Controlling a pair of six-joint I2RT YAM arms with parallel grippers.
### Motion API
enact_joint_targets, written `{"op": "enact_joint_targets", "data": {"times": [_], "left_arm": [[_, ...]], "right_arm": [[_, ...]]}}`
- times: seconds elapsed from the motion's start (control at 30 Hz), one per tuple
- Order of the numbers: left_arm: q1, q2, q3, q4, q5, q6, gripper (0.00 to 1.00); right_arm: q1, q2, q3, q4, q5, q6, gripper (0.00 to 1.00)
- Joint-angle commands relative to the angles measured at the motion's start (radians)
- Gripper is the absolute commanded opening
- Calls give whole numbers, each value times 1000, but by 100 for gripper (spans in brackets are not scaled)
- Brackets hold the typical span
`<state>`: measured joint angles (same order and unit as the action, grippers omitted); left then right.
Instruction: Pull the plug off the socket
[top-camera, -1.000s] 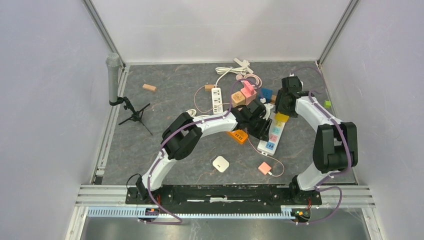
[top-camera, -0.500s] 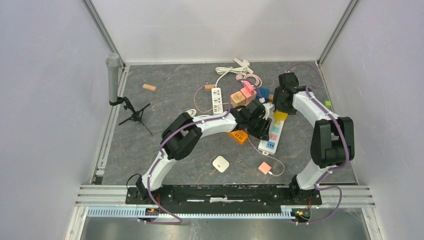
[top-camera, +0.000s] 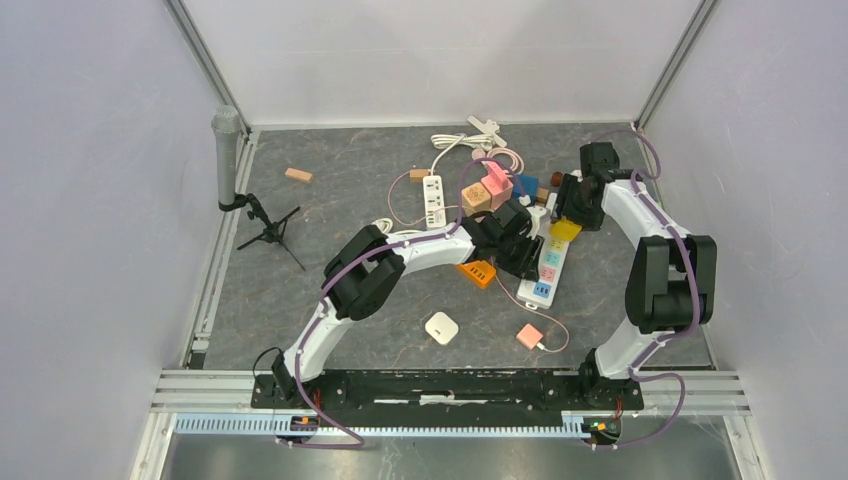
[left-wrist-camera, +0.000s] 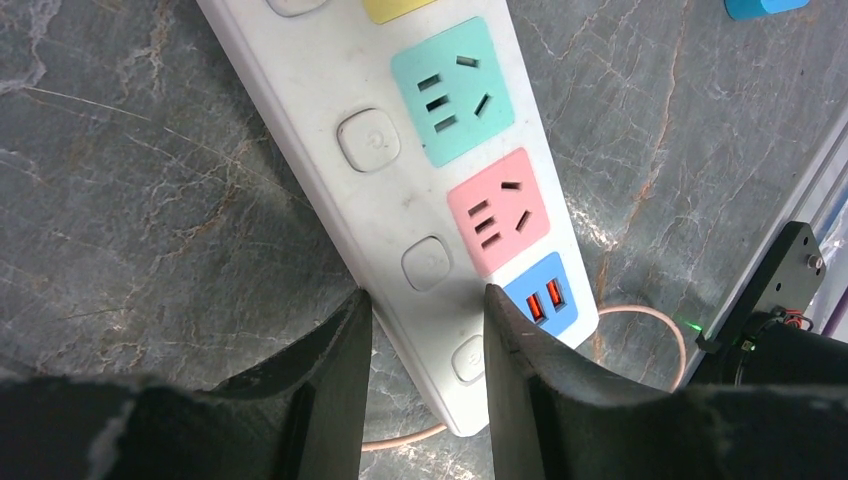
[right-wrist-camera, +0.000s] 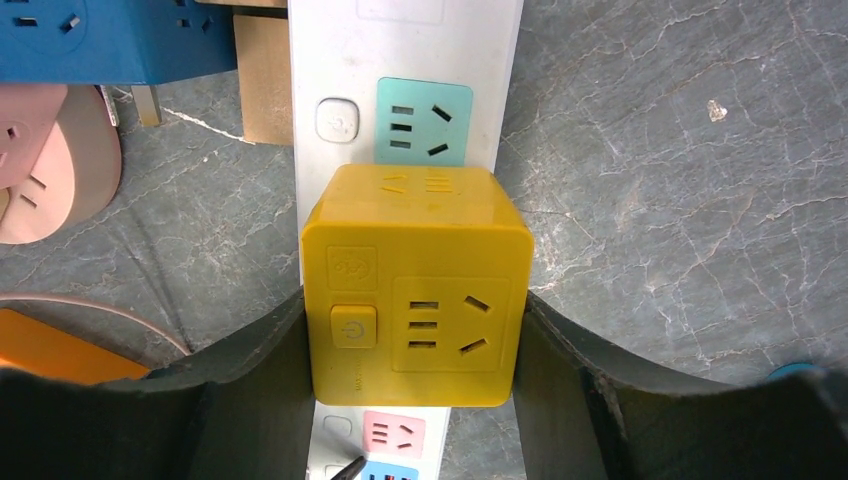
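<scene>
The yellow cube-shaped plastic plug (right-wrist-camera: 415, 285) sits at centre frame in the right wrist view, over the long white power strip (right-wrist-camera: 405, 60). The right gripper (right-wrist-camera: 412, 300) is clamped on its two sides. Grasping looks done, but whether the plug has left its socket cannot be told. Lower on the strip, the left gripper (left-wrist-camera: 425, 310) stands part-open, one finger at the strip's edge and one over it, likely pinning it.
</scene>
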<state>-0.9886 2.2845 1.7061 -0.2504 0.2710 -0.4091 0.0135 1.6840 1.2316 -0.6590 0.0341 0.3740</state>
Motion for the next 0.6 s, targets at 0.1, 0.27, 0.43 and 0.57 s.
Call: {"op": "enact_joint_targets", "data": {"times": [0.1, 0.27, 0.43, 0.57], "left_arm": [[19, 163, -73, -284, -114, 104, 40], [21, 174, -59, -285, -94, 101, 40], [23, 180, -55, -285, -84, 99, 41], [22, 187, -59, -285, -75, 98, 41]], "right_arm": [[17, -103, 144, 37, -76, -60, 0], [64, -108, 127, 36, 42, -112, 0], [127, -117, 20, 28, 125, -74, 0], [128, -121, -15, 26, 200, -65, 0]]}}
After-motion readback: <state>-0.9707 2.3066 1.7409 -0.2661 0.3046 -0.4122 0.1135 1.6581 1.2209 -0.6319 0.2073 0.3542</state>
